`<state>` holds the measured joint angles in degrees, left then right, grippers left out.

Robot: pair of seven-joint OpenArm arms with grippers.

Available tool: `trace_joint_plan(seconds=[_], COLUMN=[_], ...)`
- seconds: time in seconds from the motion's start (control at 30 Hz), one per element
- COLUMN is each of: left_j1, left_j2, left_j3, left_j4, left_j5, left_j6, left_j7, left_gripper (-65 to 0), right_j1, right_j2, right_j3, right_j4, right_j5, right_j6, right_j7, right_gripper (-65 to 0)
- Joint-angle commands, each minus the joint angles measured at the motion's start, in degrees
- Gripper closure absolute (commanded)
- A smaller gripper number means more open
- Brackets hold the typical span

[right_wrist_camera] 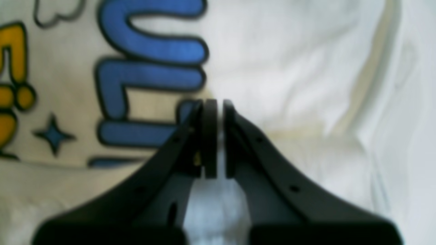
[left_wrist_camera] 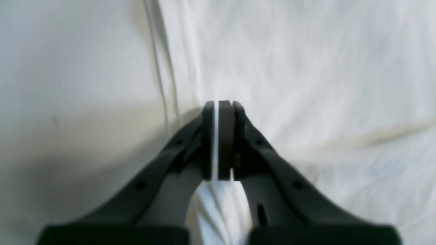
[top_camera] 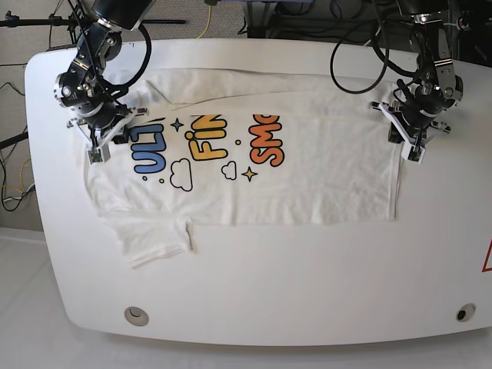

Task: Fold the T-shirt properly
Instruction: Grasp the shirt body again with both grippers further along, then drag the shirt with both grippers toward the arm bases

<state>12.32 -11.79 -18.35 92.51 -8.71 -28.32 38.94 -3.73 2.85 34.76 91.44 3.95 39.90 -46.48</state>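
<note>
the t-shirt (top_camera: pixel 307 169) lies spread on the white counter (top_camera: pixel 307 284), print up. the left gripper (left_wrist_camera: pixel 217 106) pinches cloth at its hem edge; the right gripper (right_wrist_camera: pixel 216 105) pinches cloth beside the blue lettering (right_wrist_camera: pixel 150 68).

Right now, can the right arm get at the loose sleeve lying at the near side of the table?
Probably yes: the sleeve lies flat and uncovered, nothing between. But the right gripper pinches the T-shirt edge, so it must let go first.
</note>
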Motion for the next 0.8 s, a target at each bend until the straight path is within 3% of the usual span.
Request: trace_joint_plan(seconds=[0.0,0.53,0.77], left_j1=[-0.9,6.0,7.9], left_j2=[-0.5,0.0,0.1], left_j3=[0.1,0.7,0.5], left_j4=[-0.3,6.4,11.2], left_j5=[-0.4,3.9,3.8], left_j6=[-0.3,-0.4,-0.4], left_j7=[-1.1,-0.2,1.4], left_gripper=[0.0,0.0,0.0], right_j1=[0.1,-13.2,-12.9], right_j2=[1.0,-0.1,0.3], right_j3=[0.3,1.0,1.2], right_j4=[0.0,8.7,10.4], right_j5=[0.6,0.8,0.9], right_j6=[0.1,0.1,0.1], right_j7=[0.6,0.7,0.0], right_gripper=[-1.5,0.0,0.0])
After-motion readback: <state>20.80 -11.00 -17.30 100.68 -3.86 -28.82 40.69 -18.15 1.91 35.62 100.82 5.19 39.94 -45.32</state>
